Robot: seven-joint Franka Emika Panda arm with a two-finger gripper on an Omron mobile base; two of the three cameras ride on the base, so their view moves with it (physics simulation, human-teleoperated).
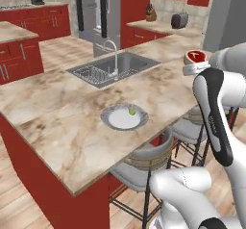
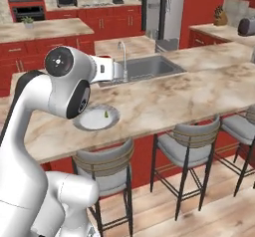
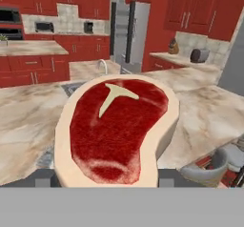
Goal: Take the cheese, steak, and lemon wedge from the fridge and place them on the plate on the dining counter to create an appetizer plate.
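1. Steak (image 3: 116,128) fills the hand view – thick slab, deep red top with a pale T-shaped bone mark, tan-beige rim all round.
2. Gripper (image 3: 105,180) is clamped on the steak; dark finger tips show at either side of its lower edge.
3. From the left base view, the steak (image 1: 196,56) sits at the end of the arm, held up above the dining counter (image 1: 57,122), red face up.
4. Plate (image 1: 124,117) lies on the counter near its front edge – white centre, grey-blue ridged rim.
5. Lemon wedge (image 1: 131,111) rests on the plate, tiny and yellow-green, toward the back right of the white centre.
6. Inset steel sink (image 1: 113,68) with a curved tap is behind the plate, well apart from it.
7. Fridge (image 2: 162,12) stands at the back of the kitchen, its door closed.
8. Grey-seated stools (image 2: 189,144) are tucked under the counter's near side.
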